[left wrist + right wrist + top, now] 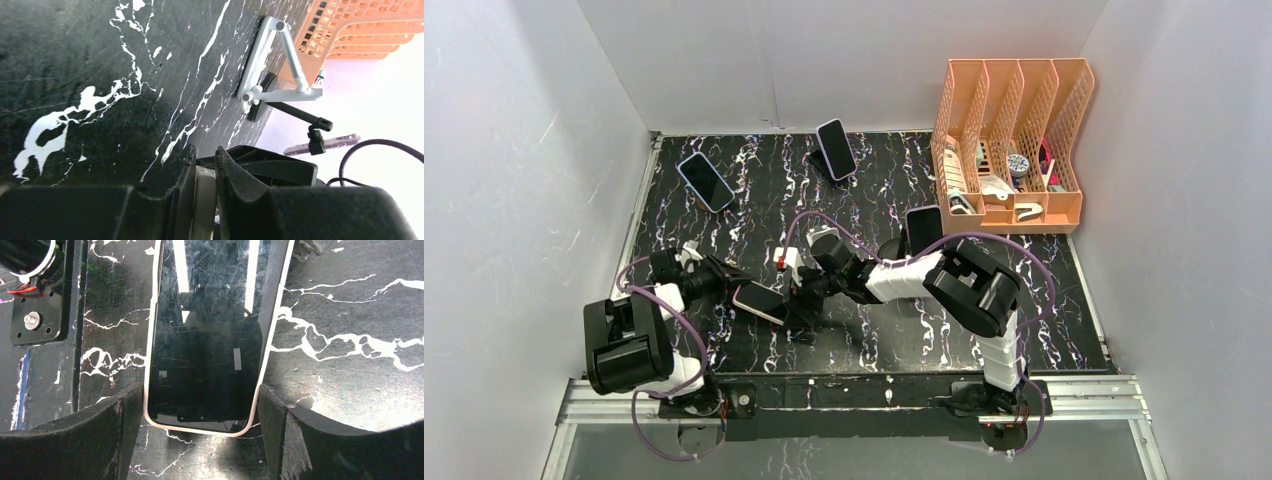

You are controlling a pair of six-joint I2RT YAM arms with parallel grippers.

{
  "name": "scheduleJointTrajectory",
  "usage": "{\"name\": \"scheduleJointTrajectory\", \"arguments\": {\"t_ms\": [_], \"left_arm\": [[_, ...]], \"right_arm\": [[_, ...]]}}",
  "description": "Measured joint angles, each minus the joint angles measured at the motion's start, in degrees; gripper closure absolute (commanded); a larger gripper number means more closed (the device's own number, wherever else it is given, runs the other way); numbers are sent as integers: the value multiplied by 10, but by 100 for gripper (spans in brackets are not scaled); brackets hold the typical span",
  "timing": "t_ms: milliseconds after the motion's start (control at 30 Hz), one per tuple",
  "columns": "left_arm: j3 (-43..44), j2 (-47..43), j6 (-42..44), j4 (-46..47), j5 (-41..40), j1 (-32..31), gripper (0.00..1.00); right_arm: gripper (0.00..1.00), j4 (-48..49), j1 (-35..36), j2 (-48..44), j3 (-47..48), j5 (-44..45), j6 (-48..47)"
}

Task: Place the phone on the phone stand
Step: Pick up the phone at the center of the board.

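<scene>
Phone (759,302) is held just off the surface (894,180), between both arms. Left fingers (240,180) are opening by its thin edge, right fingers (115,440) clamped across its width. Probably stiff, light, slick glass, so it's best gripped by the rimmed sides.

Plain white walls (524,150) enclosed the bench (884,185) on three sides — black top, white marble veining, evenly lit.

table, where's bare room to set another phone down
Bare: the back strip between the propped phone and the rack, and the front right of the table, between the right arm and the edge. Crowded: the middle, where both arms meet at the held phone.
</scene>
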Motion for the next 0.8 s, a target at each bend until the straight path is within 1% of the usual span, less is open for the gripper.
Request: {"name": "scheduleJointTrajectory", "arguments": {"t_ms": [33,67,133,167,200,300,367,500,533,667,800], "left_arm": [[0,-2,-1,2,0,-1,57],[0,-3,-3,5,2,-3,48],[0,-5,-5,9,5,-5,39],[0,-7,-9,10,9,-6,38],[0,-9,-9,9,10,-7,38],[0,-18,-10,10,12,-12,45],[0,-21,-11,11,12,-15,52],[0,-22,-10,13,12,-20,74],[0,-22,-12,13,12,-21,77],[0,-30,-9,3,12,-26,77],[0,-61,-9,-13,12,-29,70]], "right_arm": [[30,0,0,0,0,0,0],[30,0,-1,0,0,-1,0],[30,-2,0,0,0,-3,-5],[30,-4,0,0,0,-3,-8],[30,-5,0,0,0,-3,-12],[30,-6,-1,0,0,-4,-16],[30,-6,-4,0,0,-7,-17],[30,-6,-9,0,0,-15,-16],[30,-6,-11,0,0,-17,-16],[30,-6,-16,-1,0,-27,-14],[30,-8,-18,-1,0,-31,-17]]}}
